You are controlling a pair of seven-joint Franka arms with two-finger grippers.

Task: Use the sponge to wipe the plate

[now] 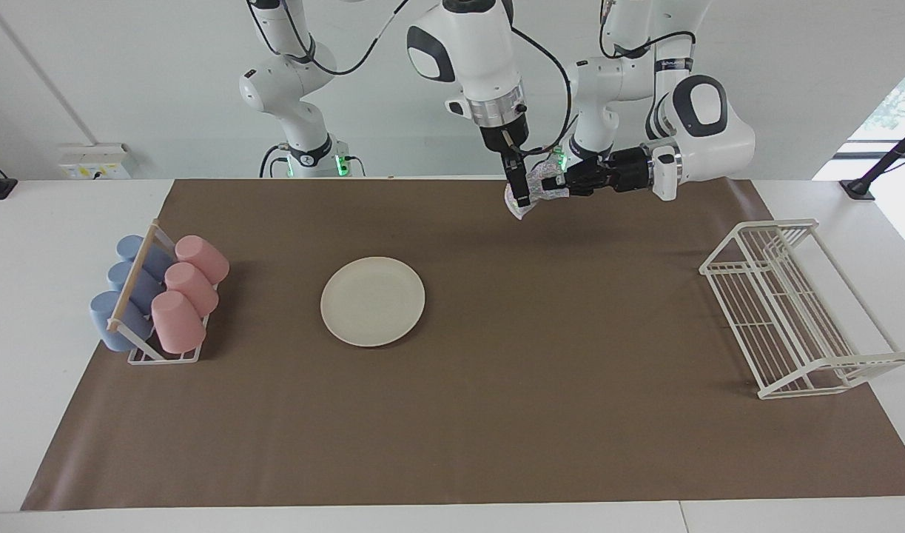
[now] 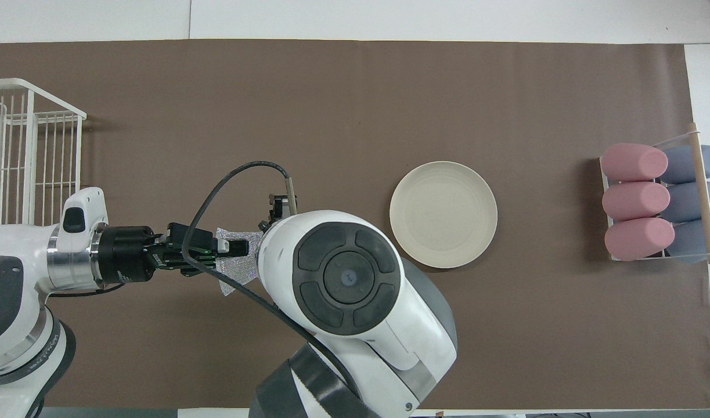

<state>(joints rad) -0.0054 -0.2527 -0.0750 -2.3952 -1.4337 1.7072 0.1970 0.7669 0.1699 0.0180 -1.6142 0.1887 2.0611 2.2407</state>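
Two arms meet in the air over the brown mat (image 1: 496,414) on the worktop, above the middle of its depth, toward the left arm's end. My left tool (image 1: 554,183) pinches the single silvery sponge (image 1: 532,194) with its fingertips pressed together on the mesh. My right tool (image 1: 522,189) hangs point-down right against the same sponge with its fingers spread, and I cannot tell whether they touch it.

One cream plate (image 1: 373,301) lies flat and bare on the mat, well apart from the sponge, toward the right arm's end of the worktop. In the facing view it sits at about eight o'clock from the sponge; in the overhead view, at about two o'clock.

Six cups lie on their sides in one small rack (image 1: 163,355) at the right arm's end: three pink cups (image 1: 189,292) and three blue cups (image 1: 126,285). One white wire rack (image 1: 792,311) stands at the left arm's end.

The facing view shows both tools and the sponge hanging between them. The overhead view has my right arm's big white joint (image 2: 355,278) covering the right tool and part of the sponge (image 2: 235,273), though it shows the left tool (image 2: 238,247) lying level and the whole round of the plate (image 2: 443,215).
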